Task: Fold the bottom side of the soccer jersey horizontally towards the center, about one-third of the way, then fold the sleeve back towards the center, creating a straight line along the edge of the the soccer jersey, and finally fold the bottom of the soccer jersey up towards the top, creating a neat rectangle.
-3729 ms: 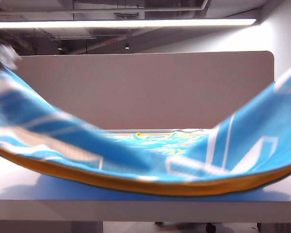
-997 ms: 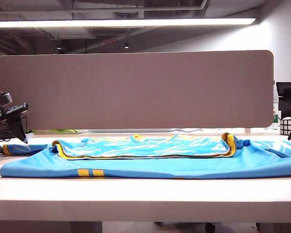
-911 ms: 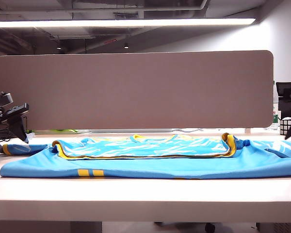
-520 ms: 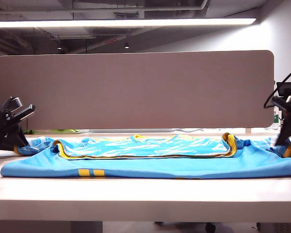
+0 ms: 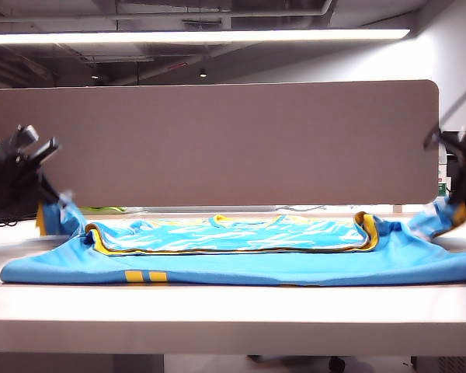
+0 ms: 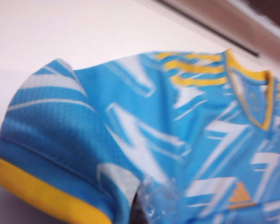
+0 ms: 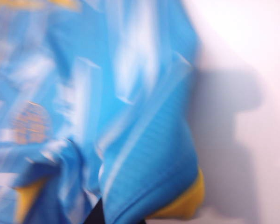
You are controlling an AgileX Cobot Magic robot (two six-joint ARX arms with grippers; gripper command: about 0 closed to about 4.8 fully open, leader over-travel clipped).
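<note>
The soccer jersey (image 5: 241, 260) lies flat across the white table (image 5: 233, 311). Its near side is folded over, showing plain blue with short yellow bars (image 5: 145, 276). The streaked face lies behind (image 5: 233, 233). My left gripper (image 5: 53, 203) is at the jersey's left end, shut on the left sleeve (image 6: 60, 135), whose yellow cuff (image 6: 42, 193) is raised off the table. The cloth bunches over the jaws (image 6: 139, 212). My right gripper (image 5: 454, 203) is at the right end, shut on the right sleeve (image 7: 154, 140) with its yellow cuff (image 7: 186, 200), also lifted. Both wrist views are blurred.
A tall grey partition panel (image 5: 217, 140) stands along the table's far edge behind the jersey. The table's front edge runs just below the folded hem. Bare white tabletop (image 6: 60, 32) lies beyond each sleeve.
Both grippers went from open beside the flat sleeves to shut on them. Each sleeve end is now lifted off the table and drawn slightly inward.
</note>
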